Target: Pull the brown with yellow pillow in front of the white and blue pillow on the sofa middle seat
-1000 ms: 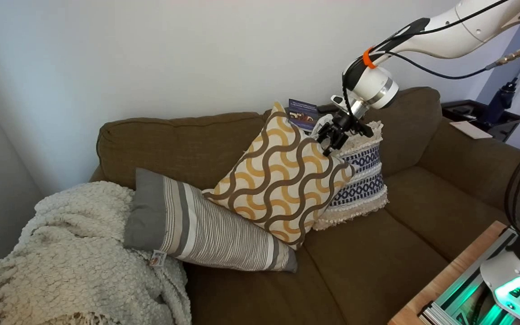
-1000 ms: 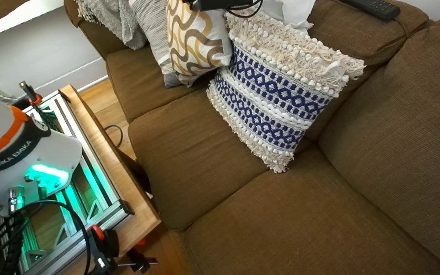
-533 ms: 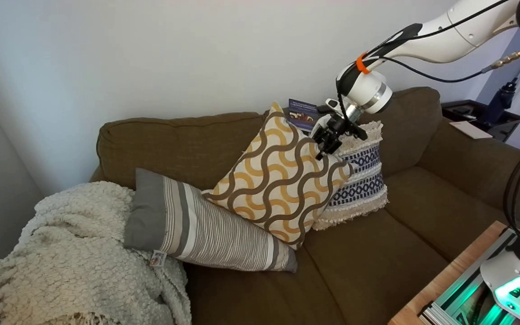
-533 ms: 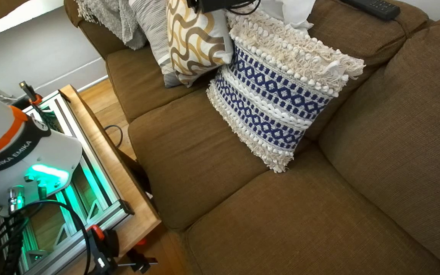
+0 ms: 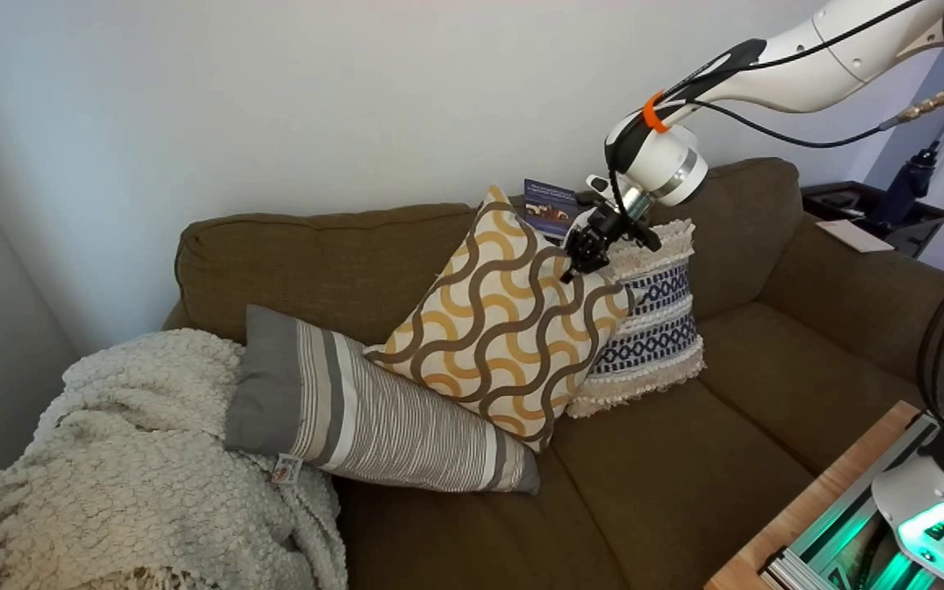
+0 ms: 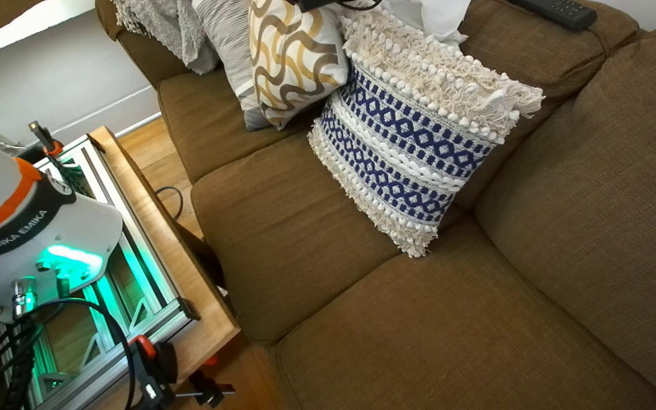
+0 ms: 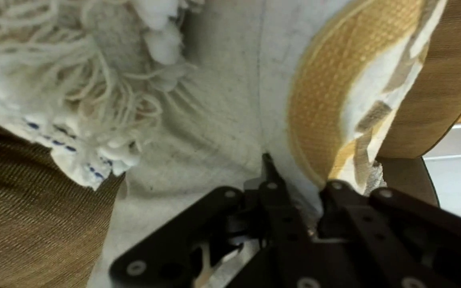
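Olive sofa (image 5: 324, 266), brown-yellow pillow (image 5: 509, 319) — edge between jaws

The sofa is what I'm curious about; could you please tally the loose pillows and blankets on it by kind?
Pillows: 3 (brown-and-yellow pillow, white-and-blue pillow, grey striped pillow)
Blankets: 1 (cream blanket)
Total: 4

Brown-yellow pillow (image 5: 505, 328) — aslant on sofa (image 5: 300, 262)

A black pincer (image 7: 300, 178) tips the white arm (image 5: 808, 86)
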`<state>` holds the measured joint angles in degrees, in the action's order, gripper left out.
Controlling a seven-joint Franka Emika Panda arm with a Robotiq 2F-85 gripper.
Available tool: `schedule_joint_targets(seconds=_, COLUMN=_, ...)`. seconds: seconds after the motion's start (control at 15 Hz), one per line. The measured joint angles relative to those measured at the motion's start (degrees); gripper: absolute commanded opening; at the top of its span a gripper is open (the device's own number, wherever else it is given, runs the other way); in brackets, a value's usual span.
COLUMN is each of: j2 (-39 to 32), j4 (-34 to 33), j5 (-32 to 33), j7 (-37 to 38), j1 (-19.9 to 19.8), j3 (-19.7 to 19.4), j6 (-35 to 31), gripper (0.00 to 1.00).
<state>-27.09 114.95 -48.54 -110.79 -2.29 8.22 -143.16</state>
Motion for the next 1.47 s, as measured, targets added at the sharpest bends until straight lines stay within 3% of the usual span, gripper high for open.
schedule_joint_targets(seconds=0.27, j2=4.21, j4=4.37, j5=-0.55, j7=-2.70, j1=-0.47, j3=1.31, j6=0.00, gripper=0.03)
schedule_joint_targets(seconds=0.53, j2=13.88, j4=13.47, j5=-0.51, j7=-3.24, j1=0.40, j3=2.09, j6=0.61, gripper=0.03)
schedule_joint_targets(seconds=0.73, j2=21.75, j4=21.10, j5=1.52, j7=0.61, j1=2.44, j3=1.85, j6=-0.96, gripper=0.03)
schedule_joint_targets(seconds=1.0, j2=32.06, j4=30.34, j5=9.61, j7=13.28, j1=4.31, j3=1.25, j6=-3.97, gripper=0.03)
schedule_joint_targets(seconds=1.2, j2=39.66, j4=35.47, j5=21.43, j7=26.13, j1=4.59, j3=0.83, j6=-2.88, gripper=0.03)
schedule_joint_targets(seconds=1.33, j2=44.61, j4=37.23, j5=29.47, j7=32.87, j1=4.61, j3=0.07, j6=1.94, gripper=0.03)
schedule_joint_targets(seconds=1.47, j2=49.63, j4=37.31, j5=35.41, j7=35.44, j1=4.96, j3=-1.41, j6=10.78, gripper=0.03)
